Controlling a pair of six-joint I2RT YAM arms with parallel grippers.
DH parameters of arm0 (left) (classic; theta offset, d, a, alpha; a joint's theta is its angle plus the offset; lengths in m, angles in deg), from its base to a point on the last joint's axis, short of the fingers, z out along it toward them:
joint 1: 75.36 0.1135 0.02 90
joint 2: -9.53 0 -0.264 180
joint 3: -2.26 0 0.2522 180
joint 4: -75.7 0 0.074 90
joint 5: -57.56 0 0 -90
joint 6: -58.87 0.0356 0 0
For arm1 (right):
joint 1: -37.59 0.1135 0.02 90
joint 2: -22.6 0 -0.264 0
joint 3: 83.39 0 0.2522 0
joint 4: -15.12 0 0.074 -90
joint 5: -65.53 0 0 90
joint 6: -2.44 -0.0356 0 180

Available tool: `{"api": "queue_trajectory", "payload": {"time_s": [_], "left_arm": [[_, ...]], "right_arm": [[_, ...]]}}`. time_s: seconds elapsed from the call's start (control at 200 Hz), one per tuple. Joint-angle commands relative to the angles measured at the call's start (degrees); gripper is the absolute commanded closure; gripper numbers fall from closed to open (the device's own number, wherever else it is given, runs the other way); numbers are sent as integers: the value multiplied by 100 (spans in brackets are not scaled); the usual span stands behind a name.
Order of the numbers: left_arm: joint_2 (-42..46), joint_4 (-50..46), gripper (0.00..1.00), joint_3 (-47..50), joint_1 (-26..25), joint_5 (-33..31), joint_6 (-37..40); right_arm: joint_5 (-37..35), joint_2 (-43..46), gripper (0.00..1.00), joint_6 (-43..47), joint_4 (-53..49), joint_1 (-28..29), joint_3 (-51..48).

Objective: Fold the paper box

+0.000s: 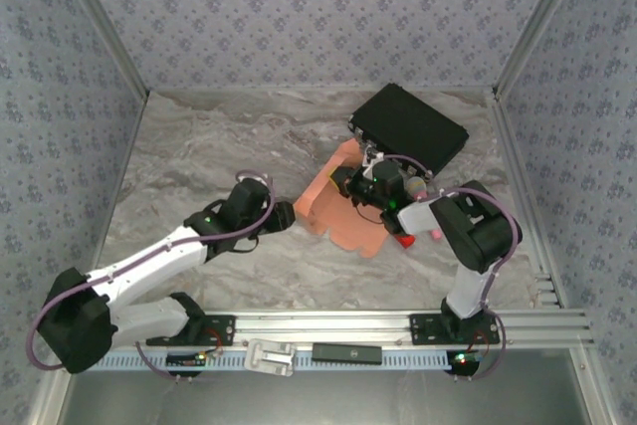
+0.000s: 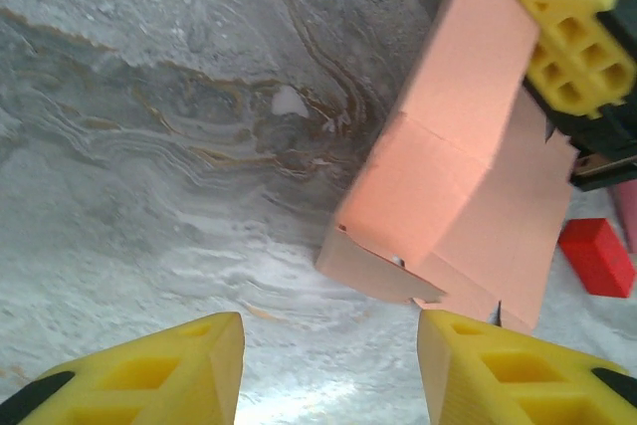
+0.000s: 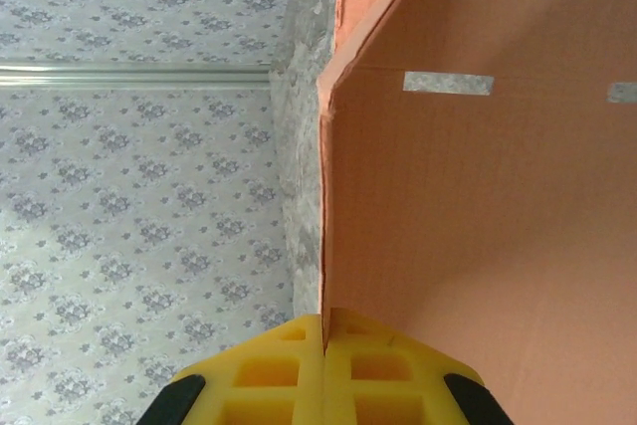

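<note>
The salmon-orange paper box point(image 1: 333, 211) lies partly folded on the marble table, one panel raised. In the left wrist view the paper box point(image 2: 468, 166) rises at the upper right, its lower corner flap just beyond my fingertips. My left gripper point(image 2: 328, 370) is open, nothing between its yellow fingers point(image 2: 189, 365); from above the left gripper point(image 1: 289, 216) sits just left of the box. My right gripper point(image 3: 324, 330) is shut on the edge of a box panel point(image 3: 478, 226). From above, the right gripper point(image 1: 360, 184) is over the box's far side.
A black case point(image 1: 410, 126) lies behind the box at the back right. A small red block point(image 1: 405, 240) and a pink stick point(image 1: 435, 233) lie right of the box, close to the right arm. Patterned walls enclose the table point(image 1: 199, 156).
</note>
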Motion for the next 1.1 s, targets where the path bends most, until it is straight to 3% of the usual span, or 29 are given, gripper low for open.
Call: {"api": "queue_trajectory", "payload": {"time_s": [0.0, 0.255, 0.595, 0.84, 1.094], "left_arm": [[26, 35, 51, 51, -61, -48, -427], [-879, -173, 71, -77, -172, -317, 284], [-1249, 1575, 65, 236, -76, 242, 1521], [-1419, 1759, 65, 270, -15, 423, 1970], [-1354, 1456, 64, 196, -38, -126, 2248]], "right_arm": [[12, -65, 100, 44, 191, -13, -103], [152, 214, 100, 90, 71, -108, -57], [153, 224, 100, -248, 331, -83, 10], [286, -105, 100, -393, 850, -93, 172], [653, -936, 100, -576, 2134, -122, 186]]}}
